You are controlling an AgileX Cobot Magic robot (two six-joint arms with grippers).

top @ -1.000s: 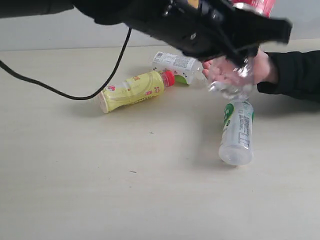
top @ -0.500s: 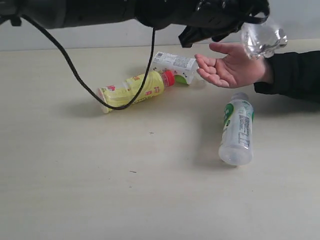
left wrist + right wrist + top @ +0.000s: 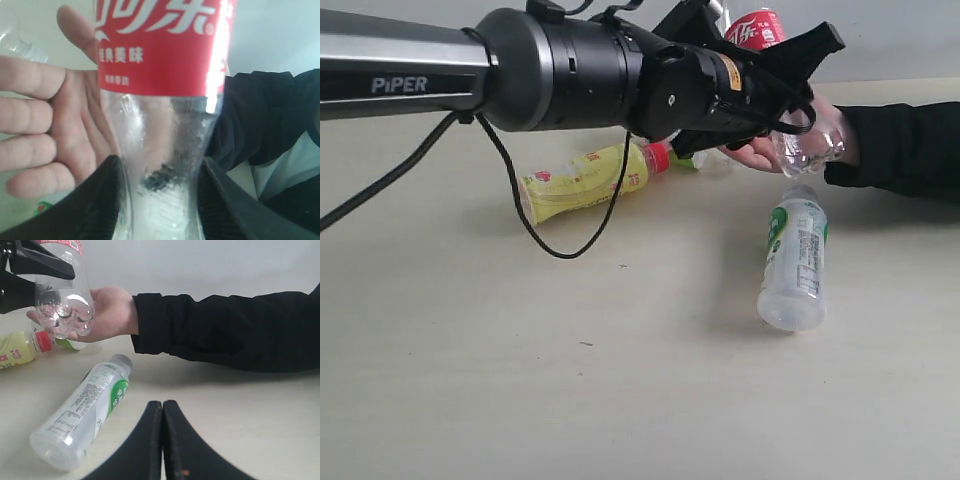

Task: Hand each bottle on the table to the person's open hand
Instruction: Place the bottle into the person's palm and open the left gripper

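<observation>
- Since half a second ago, the left gripper has brought the red-label bottle down; its base is now at the person's hand, contact unconfirmed
- Left jaws clamp the clear body below the label; right gripper is pressed closed, empty
- Judged empty, light, thin-walled, slick: hold mid-body, gently
- Yellow bottle and green-white bottle lie on the table

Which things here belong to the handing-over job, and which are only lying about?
Job: clear plastic bottle with red label, in the left gripper; yellow plastic bottle with red cap; frosted white bottle with green-white label; clear bottle, mostly hidden; person's open hand.
Lying about: black cable; right gripper, shut.
</observation>
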